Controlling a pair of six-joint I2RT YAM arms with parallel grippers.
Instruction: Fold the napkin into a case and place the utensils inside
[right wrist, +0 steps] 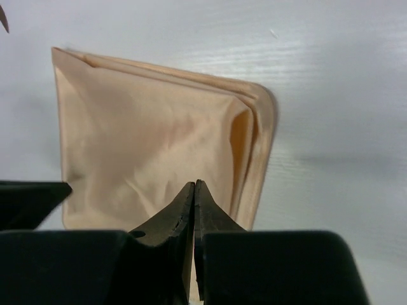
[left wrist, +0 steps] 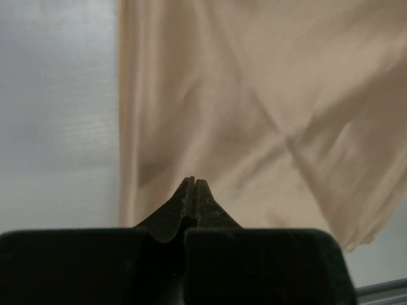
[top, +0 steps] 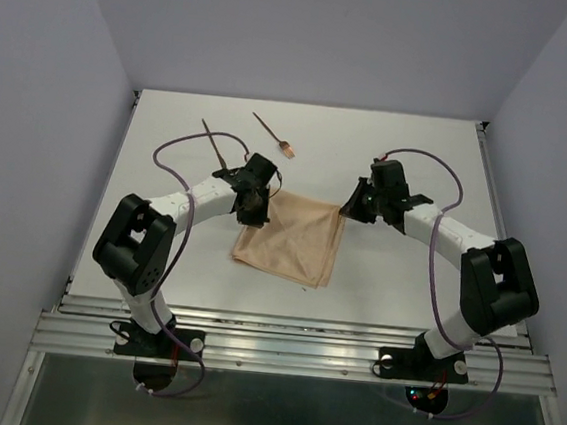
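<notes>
item: napkin (top: 291, 238). tan cloth sheet, folded over into a rough square of several layers. it lies flat mid-table (top: 168, 161), between the two arms. in the right wrist view the doubled edges show along its right side, and creases run across the top layer. not yet a narrow case.

handling: judged light, limp and thin. it will sag, and the layers may slide apart if lifted by one point. best taken at a corner or along a folded edge, pinching all layers together, one hold per side. better dragged low over the table than carried high.

left jaws: together, tips down at the napkin's left edge. whether cloth is caught between them cannot be told.

right jaws: together, at the napkin's far right corner. the same doubt over any cloth pinched.

utensils: fork (top: 272, 135) and plain stick (top: 214, 143), both thin and reddish-brown. they lie on the far part of the table, well apart from the napkin, the stick left of the fork. judged light and stiff, and awkward to lift off a flat surface. take each near mid-length, across the shaft.
</notes>
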